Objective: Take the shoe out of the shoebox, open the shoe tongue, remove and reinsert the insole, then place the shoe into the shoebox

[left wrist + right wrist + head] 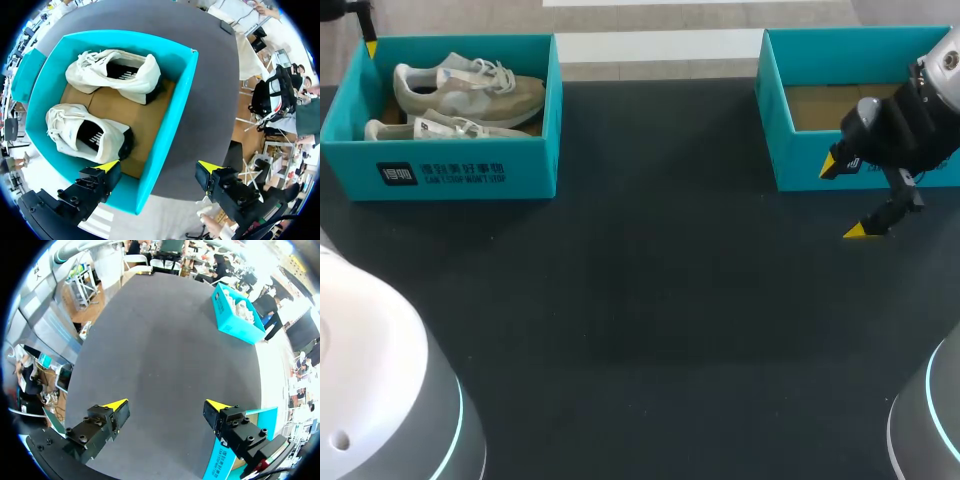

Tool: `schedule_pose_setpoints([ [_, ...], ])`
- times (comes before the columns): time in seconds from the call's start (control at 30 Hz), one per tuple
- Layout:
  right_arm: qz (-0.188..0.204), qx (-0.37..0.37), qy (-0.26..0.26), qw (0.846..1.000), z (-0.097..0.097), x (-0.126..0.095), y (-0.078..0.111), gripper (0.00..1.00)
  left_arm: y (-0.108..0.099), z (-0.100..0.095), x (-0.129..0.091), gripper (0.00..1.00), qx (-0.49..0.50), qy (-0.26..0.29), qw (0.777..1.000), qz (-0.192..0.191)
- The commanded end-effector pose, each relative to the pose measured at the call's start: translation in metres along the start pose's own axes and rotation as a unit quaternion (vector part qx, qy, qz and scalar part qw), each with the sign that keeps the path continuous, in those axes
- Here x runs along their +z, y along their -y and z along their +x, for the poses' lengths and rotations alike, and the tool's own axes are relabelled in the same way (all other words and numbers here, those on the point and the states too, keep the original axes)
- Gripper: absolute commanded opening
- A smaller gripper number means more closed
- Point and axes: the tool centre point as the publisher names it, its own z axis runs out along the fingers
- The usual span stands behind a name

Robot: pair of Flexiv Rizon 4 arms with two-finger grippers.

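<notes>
From above, two pale shoes (470,90) lie in the teal shoebox (450,170) at the counter's (640,280) far left corner. The right claw (844,198) gapes wide before an empty box (775,110) at the far right edge.

Left wrist: the left claw (159,166) is spread wide, straddling the shoebox's wall.

Right wrist: the right claw is wide over the counter, holding nothing.

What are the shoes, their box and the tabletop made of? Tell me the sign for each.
Shoes: likely mesh with suede-like panels, matte off-white, with woven laces. Box: cardboard, matte teal outside, bare brown floor inside. Tabletop: dark, dull, faintly textured, perhaps a rubber or fabric mat; unsure.
</notes>
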Motion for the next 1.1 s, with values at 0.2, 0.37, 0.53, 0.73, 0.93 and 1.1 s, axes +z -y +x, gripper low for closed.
schedule_pose_setpoints([
  [0.2, 0.002, 0.001, -0.001, 1.000, -0.001, 0.002, -0.001, 1.00, -0.003, 0.000, 0.000, 1.00, 0.001, -0.001, 1.000, 0.003],
  [0.37, 0.002, 0.001, -0.001, 1.000, -0.001, 0.002, -0.001, 1.00, -0.003, 0.000, 0.000, 1.00, 0.001, -0.001, 1.000, 0.003],
  [0.53, 0.002, 0.001, -0.001, 1.000, -0.001, 0.002, -0.001, 1.00, -0.003, 0.000, 0.000, 1.00, 0.001, -0.001, 1.000, 0.003],
  [0.73, 0.002, 0.001, -0.001, 1.000, -0.001, 0.002, -0.001, 1.00, 0.015, -0.003, -0.009, 1.00, 0.051, 0.001, 0.998, -0.026],
  [0.93, 0.002, 0.001, -0.001, 1.000, -0.001, 0.002, -0.001, 1.00, 0.046, 0.001, -0.017, 1.00, 0.088, 0.035, 0.995, -0.036],
  [1.1, 0.002, 0.001, -0.001, 1.000, -0.001, 0.002, -0.001, 1.00, 0.067, 0.002, -0.016, 1.00, 0.109, 0.043, 0.992, -0.040],
])
